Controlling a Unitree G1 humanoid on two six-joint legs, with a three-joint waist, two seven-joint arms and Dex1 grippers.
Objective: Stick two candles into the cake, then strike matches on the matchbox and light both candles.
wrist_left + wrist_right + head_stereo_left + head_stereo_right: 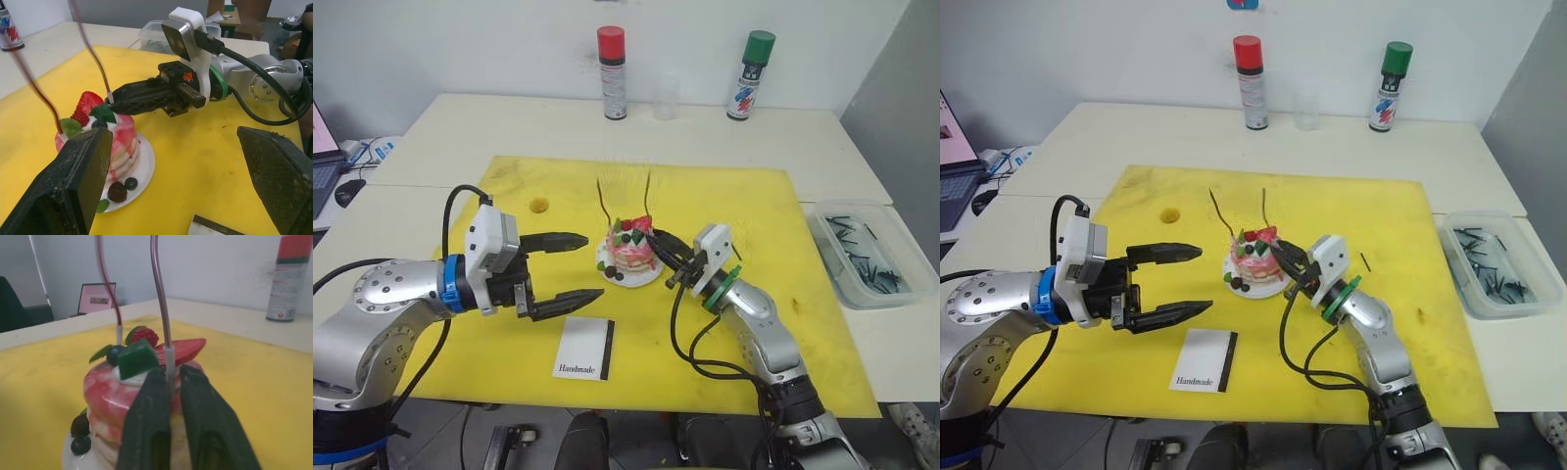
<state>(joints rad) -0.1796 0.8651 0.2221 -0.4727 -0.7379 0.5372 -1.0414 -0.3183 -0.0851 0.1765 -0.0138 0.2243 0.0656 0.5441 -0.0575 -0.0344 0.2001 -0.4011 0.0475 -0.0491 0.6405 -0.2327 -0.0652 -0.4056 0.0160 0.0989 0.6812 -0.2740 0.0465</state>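
Candles [648, 196] stood upright in cake [631, 253] on yellow mat [724, 225], long axes vertical, right gripper [168, 377] pinched one candle's pale base, left gripper [576, 266] hovered wide open, empty, beside cake.

You see the cake [631, 253] mid-mat [724, 206]; matchbox [584, 350] in front-left of it, tray [858, 257] to its right.

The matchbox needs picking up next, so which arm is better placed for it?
Probably the left. The left gripper hangs open just above the matchbox, while the right gripper is shut on a candle at the cake.
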